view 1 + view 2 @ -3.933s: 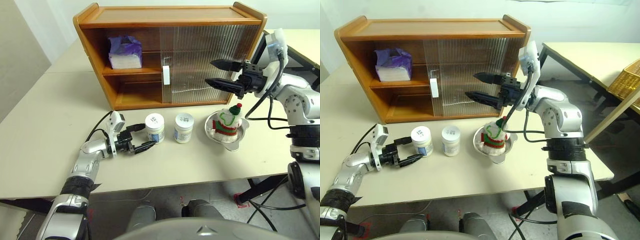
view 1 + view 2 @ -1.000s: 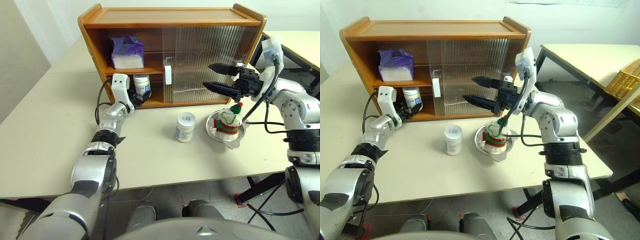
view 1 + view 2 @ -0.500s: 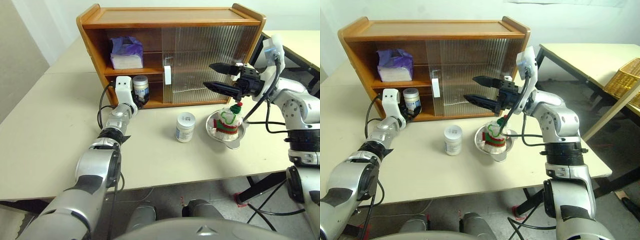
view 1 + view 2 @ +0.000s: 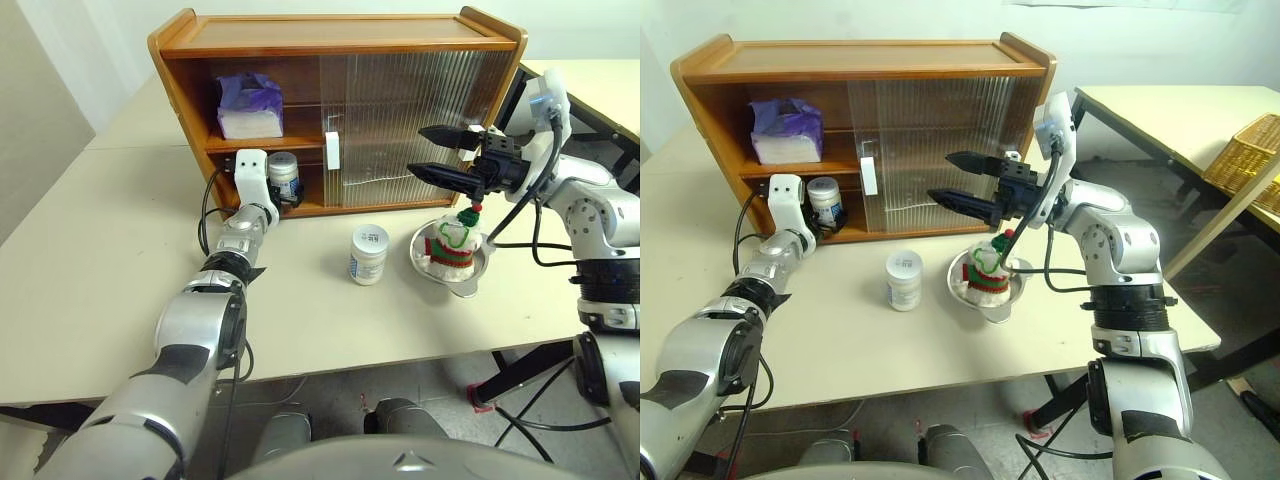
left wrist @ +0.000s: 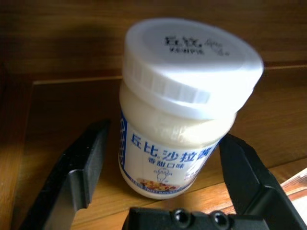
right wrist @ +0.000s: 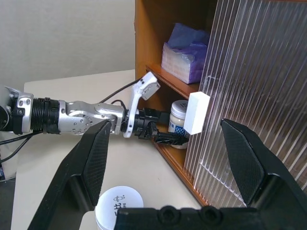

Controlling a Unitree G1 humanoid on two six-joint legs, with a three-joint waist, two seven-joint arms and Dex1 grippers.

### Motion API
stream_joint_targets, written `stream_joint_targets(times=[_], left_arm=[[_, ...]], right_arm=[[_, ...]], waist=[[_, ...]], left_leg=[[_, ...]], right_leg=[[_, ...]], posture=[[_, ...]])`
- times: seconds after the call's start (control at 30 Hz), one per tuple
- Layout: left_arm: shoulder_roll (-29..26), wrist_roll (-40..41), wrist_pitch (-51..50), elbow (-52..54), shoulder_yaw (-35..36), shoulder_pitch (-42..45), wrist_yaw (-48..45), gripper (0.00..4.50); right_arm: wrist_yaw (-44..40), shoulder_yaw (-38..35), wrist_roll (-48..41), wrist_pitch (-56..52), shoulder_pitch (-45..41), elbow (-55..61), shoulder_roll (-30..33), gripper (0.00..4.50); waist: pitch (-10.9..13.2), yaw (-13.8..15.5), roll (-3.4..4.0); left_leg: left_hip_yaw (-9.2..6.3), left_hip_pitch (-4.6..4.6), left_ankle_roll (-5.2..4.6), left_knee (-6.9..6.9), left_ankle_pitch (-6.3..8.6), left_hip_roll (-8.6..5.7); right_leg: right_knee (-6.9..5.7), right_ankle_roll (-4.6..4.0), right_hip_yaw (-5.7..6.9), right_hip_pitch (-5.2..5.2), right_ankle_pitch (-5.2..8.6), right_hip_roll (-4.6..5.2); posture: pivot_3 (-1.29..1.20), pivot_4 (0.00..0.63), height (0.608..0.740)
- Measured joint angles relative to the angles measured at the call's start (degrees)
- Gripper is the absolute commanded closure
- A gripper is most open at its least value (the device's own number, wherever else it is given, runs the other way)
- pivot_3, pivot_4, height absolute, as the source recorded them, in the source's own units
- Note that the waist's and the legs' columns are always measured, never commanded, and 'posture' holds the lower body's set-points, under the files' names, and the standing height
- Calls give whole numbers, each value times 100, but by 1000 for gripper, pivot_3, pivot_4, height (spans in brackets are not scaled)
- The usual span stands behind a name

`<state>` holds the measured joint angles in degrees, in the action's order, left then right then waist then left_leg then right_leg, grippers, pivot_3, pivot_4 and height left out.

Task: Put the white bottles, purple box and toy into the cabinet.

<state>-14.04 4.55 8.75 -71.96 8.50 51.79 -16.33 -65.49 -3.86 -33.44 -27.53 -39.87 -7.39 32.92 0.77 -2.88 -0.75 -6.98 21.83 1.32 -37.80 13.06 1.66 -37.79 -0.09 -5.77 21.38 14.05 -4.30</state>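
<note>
Head views: the left gripper (image 4: 287,192) reaches into the cabinet (image 4: 340,45), jaws spread around a bottle (image 4: 283,173) on the lower shelf's left end; pulling out crooked could topple it. Left wrist view: fingers (image 5: 81,172) stand clear of that bottle. Right wrist view: the right gripper (image 6: 168,167) hangs wide and empty above the second bottle (image 6: 120,203) mid-bench.

1 white bottle (image 5: 180,110) now stands on the cabinet's (image 4: 200,45) lower shelf, off the counter (image 4: 100,260); the left pincer (image 5: 163,158) gapes around it.

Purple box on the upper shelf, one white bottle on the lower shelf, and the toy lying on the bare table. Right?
Not quite. The toy sits in a metal bowl, as the left eye view shows. The purple box and white bottle are placed as you say.
</note>
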Motion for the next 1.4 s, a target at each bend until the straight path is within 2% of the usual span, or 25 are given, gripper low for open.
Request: stream_joint_targets(times=[0.27,0.5,0.67,0.77,0.9,0.93,1.0,1.13,1.4], left_arm=[[74,236,390,284,188,-310,-582,32],[40,442,447,1315,202,-1276,-837,32],[-59,480,274,1998,217,-1637,-681,32],[-58,491,177,2170,265,-1751,-493,625],[-35,495,113,2204,279,-1747,-344,2048],[-21,492,102,2195,280,-1725,-291,2283],[-14,475,69,2058,281,-1576,-120,3123],[-47,451,67,1666,297,-1232,75,4459],[-83,360,118,750,294,-623,343,4459]], right_arm=[[-9,1,0,2,-7,-11,-20,0],[-61,4,0,3,-7,-16,-35,0],[-75,4,0,3,-7,-25,-45,0],[-92,5,0,3,-7,-33,-63,0],[-107,5,1,3,-9,-42,-66,0],[-107,5,1,3,-9,-47,-65,0],[-107,5,1,3,-10,-52,-66,0],[-102,5,1,3,-10,-47,-59,0],[-47,2,-3,-38,19,28,-13,0]], waist=[[0,3,0],[0,3,1],[0,17,1],[0,23,1],[0,38,1],[0,40,1],[0,45,1],[0,41,1],[2,43,3]], left_leg=[[0,-1,-2,1,1,-4],[0,-2,-2,0,1,-11],[0,-4,-2,-2,1,-14],[-1,-7,-2,-2,1,-16],[-2,-7,-2,-2,1,-16],[-2,-7,-2,-2,1,-16],[-3,-7,-2,-2,1,-16],[-3,-7,-2,-1,1,-16],[-5,-9,-15,-1,-7,-17]], right_leg=[[0,1,-2,-2,1,2],[1,1,-1,-3,1,2],[1,1,0,-10,1,2],[1,1,0,-12,1,3],[1,0,-2,-13,1,6],[0,0,-2,-12,1,6],[1,0,-2,-12,1,8],[1,1,-3,-12,1,11],[2,5,0,-15,-2,14]], posture=[[-104,0,740],[-92,0,740],[-87,0,740],[-85,0,740],[-90,0,740],[-94,0,740],[-100,0,740],[-105,0,740],[-134,0,740]])
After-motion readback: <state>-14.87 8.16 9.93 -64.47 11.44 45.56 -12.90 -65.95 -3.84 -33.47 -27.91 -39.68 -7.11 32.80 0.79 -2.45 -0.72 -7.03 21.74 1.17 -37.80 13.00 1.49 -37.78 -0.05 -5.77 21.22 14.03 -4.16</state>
